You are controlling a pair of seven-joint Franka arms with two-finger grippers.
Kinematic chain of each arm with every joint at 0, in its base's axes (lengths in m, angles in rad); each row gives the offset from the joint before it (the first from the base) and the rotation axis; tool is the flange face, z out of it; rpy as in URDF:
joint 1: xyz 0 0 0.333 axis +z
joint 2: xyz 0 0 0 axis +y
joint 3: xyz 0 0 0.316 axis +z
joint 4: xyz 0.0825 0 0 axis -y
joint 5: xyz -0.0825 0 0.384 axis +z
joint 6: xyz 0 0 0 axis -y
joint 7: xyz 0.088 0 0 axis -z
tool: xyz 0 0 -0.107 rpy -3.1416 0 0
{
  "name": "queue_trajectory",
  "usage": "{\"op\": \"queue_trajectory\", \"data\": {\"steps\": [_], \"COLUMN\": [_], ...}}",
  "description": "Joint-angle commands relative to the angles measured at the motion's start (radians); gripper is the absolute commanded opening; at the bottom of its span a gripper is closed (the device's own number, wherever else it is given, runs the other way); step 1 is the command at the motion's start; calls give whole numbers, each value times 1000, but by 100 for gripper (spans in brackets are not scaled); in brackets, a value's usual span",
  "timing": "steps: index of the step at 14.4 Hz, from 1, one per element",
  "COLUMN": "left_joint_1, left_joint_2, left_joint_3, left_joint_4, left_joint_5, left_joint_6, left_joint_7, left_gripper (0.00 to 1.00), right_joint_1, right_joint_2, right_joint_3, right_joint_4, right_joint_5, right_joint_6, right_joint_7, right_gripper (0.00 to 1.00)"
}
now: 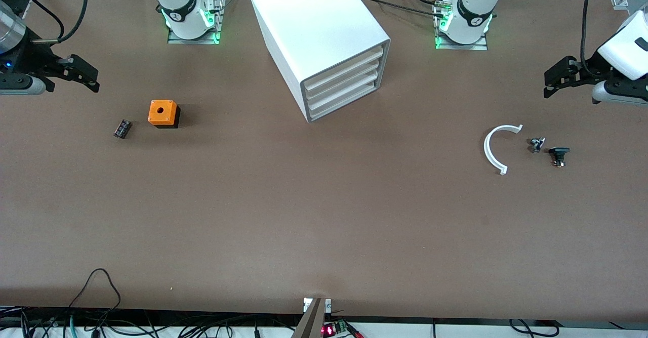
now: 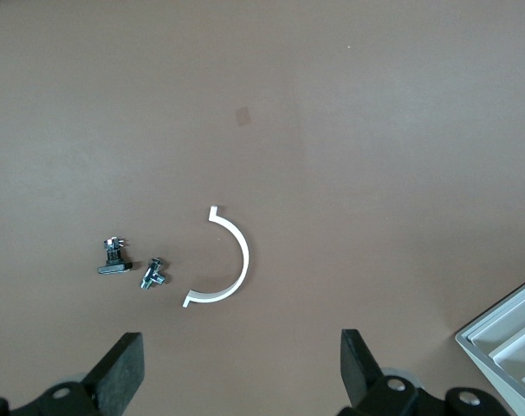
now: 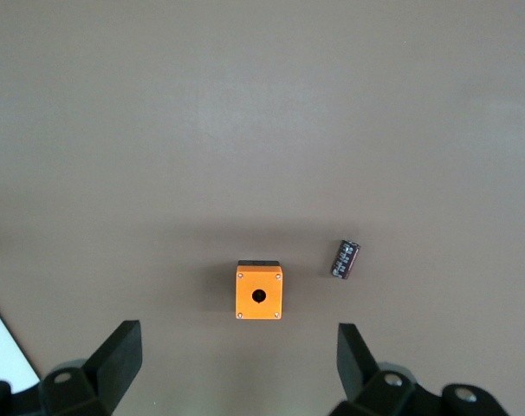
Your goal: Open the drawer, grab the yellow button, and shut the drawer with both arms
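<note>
Brown table (image 1: 324, 216) carries everything, and my two arms wait at its ends. At the edge by my bases stands the white cabinet (image 1: 314, 29), all four drawers shut; the top drawer (image 1: 344, 68) sits flush. No button shows. My left gripper (image 1: 549, 82) hangs wide open and empty over the table's left-arm end, above a white curved clip (image 1: 490, 151), a black part (image 1: 558, 154) and a small metal part (image 1: 536, 144), all apart. My right gripper (image 1: 93, 82) hangs spread and empty over the right-arm end, above the orange cube (image 1: 163, 113) and a black cylinder (image 1: 122, 128) just beside it.
</note>
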Motion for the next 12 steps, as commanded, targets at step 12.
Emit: {"op": "queue_trajectory", "data": {"steps": [12], "left_joint_1": [-21], "left_joint_2": [176], "left_joint_3": [-83], "left_joint_4": [4], "left_joint_5": [7], "left_joint_6": [-12], "left_joint_7": [18], "left_gripper": [100], "right_joint_1": [-3], "right_joint_2": [56], "right_joint_3": [15], "right_joint_4": [54], "right_joint_5": [0], "right_joint_6": [-22], "right_joint_7": [-21], "right_gripper": [100]}}
